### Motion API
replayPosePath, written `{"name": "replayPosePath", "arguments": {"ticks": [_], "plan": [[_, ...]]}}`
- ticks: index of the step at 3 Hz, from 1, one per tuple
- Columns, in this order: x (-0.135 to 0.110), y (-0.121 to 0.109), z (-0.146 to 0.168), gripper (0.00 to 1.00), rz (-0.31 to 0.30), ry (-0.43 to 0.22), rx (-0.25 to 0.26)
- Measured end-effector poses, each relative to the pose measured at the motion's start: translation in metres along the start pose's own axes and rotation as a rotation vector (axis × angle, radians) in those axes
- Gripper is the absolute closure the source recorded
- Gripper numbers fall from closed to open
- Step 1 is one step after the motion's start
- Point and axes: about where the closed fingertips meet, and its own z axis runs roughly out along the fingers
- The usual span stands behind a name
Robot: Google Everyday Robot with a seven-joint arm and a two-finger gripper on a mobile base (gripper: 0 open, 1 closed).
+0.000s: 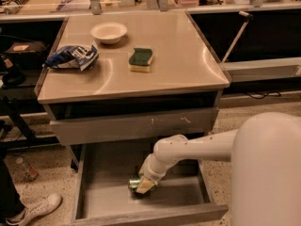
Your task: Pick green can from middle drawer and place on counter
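The middle drawer (101,199) is pulled out below the counter (183,65), a grey tray with low walls. The green can (134,181) lies on its side on the drawer bottom, near the middle. My gripper (142,185) reaches down into the drawer from the white arm on the right and sits right on the can, covering most of it. Only the can's two ends show.
On the counter lie a white bowl (108,32), a green-and-yellow sponge (141,60) and a blue-and-white chip bag (72,57). A scratched grey drawer front (136,125) sits above the open drawer. A person's white shoe (35,209) is on the floor at left.
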Motion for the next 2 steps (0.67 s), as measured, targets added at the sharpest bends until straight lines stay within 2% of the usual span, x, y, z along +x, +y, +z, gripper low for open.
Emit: {"name": "replayPosePath", "arguments": {"ticks": [1, 2], "plan": [[0.001, 0.013, -0.051, 1.00, 0.050, 0.027, 0.125], [0.015, 0.042, -0.098, 1.00, 0.094, 0.089, 0.203]]}}
